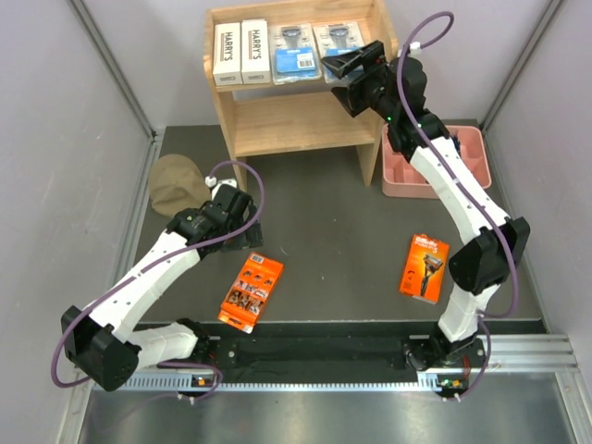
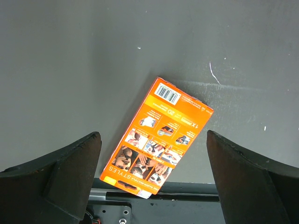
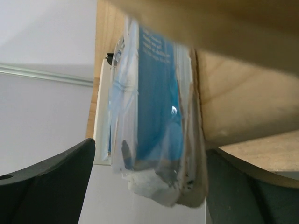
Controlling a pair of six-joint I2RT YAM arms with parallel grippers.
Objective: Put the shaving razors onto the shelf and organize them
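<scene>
Dark tabletop (image 2: 70,56): your left gripper (image 2: 153,140) gapes above an orange pack (image 2: 156,116); your right gripper (image 3: 149,149) spreads around a blister pack (image 3: 154,93) on the shelf (image 3: 233,98).

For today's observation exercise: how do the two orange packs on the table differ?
The left orange pack lies tilted, showing small photo panels; the right orange pack lies nearly straight, showing one razor. Both lie flat on the table, not yet shelved.

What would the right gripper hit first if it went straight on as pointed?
The blue blister pack on the shelf, dead ahead between its open fingers. It looks very close, though depth is unclear.
</scene>
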